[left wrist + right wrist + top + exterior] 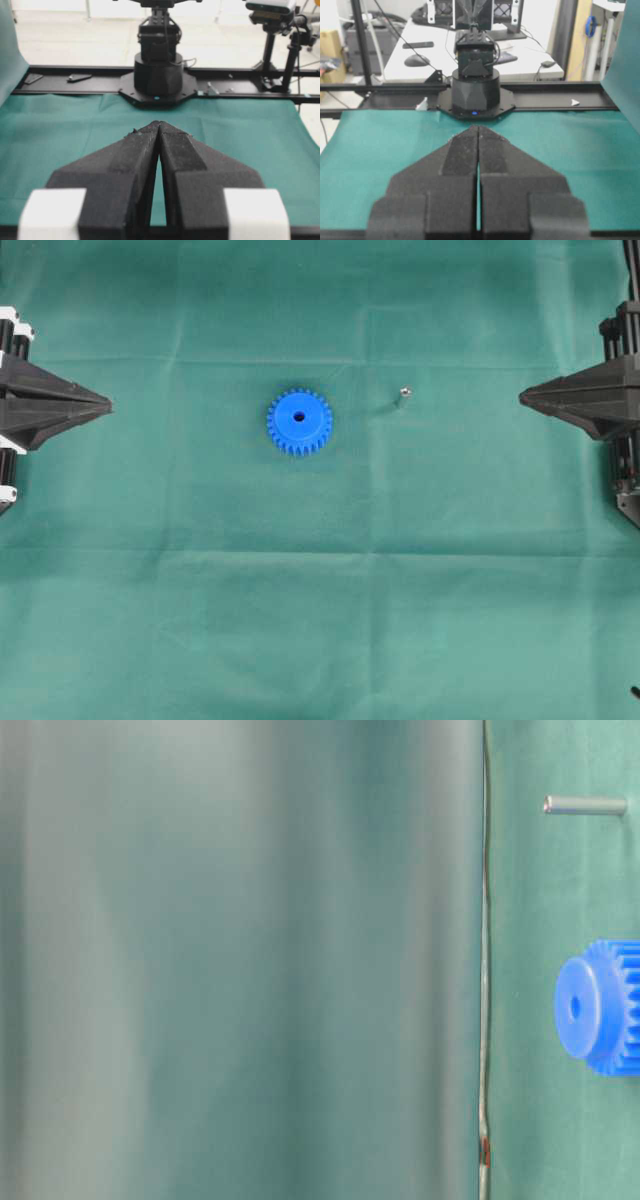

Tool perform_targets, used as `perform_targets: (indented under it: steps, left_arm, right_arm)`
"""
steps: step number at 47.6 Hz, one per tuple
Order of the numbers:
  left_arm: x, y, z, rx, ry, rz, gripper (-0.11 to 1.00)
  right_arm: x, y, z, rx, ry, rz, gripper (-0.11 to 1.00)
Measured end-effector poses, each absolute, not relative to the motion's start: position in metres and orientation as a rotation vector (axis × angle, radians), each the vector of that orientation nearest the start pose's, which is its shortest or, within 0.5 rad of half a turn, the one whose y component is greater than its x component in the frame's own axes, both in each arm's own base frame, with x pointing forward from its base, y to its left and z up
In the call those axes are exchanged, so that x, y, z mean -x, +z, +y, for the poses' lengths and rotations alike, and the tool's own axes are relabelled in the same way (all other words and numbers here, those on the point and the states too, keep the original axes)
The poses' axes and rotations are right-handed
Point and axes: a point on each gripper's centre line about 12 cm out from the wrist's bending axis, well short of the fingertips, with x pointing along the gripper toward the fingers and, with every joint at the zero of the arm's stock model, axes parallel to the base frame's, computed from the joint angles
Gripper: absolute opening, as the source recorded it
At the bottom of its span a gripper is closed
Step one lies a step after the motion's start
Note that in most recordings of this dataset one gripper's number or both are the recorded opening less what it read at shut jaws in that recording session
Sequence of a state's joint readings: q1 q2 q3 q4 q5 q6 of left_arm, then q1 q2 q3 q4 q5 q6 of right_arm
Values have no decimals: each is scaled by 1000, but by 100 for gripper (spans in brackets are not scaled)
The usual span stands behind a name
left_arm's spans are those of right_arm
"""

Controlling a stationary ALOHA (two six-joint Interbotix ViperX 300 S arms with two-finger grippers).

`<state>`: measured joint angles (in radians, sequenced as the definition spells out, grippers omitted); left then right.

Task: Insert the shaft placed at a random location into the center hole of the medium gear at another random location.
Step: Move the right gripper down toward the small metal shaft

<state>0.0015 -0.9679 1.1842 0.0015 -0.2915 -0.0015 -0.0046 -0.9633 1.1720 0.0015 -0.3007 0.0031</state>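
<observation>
The medium gear (299, 421), bright blue and toothed, lies flat near the middle of the green cloth, its dark center hole (299, 417) facing up. The shaft (404, 396), a tiny silvery pin, stands on the cloth to the gear's right. Both also show in the table-level view: the gear (603, 1007) and the shaft (586, 805). My left gripper (108, 400) is shut and empty at the far left edge, its tips together in the left wrist view (158, 123). My right gripper (523, 396) is shut and empty at the far right, tips together in the right wrist view (478, 128).
The green cloth (320, 620) covers the table. The opposite arm's black base (157, 75) stands at the far end of the left wrist view, and the other arm's base (475, 87) in the right wrist view. A desk with clutter lies beyond the table.
</observation>
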Motion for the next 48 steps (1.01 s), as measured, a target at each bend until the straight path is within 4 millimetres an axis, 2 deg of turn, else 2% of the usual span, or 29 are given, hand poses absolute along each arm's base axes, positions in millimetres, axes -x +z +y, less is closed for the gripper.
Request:
perform_targets:
  steps: [15,27,30,34,44,46,48]
  left_arm:
    - [-198,292,-1,-13,-7,-72,0]
    - [-198,290,-1,-16,-5,-51,0]
    - [-198,290,-1,-16,-5,-51,0]
    - [-198,289,-1,-15,-7,-49,0]
    - [-198,289,-1,-16,-7,-41,0]
    - [-198,289,-1,-16,-7,-41,0]
    - [-198,289,-1,-16,-5,-41,0]
  right_arm:
    - [-207,286,-6,-5,-28,-43,1]
    - [-226,260,-20,-27,-93,65,1]
    - [-232,251,-25,-38,-115,96,5]
    - [-240,235,-31,-52,-141,157,17]
    - [-268,192,-49,-75,-197,336,77]
    - [-273,182,-52,-79,-207,372,87]
    - [-277,174,-55,-83,-215,403,90]
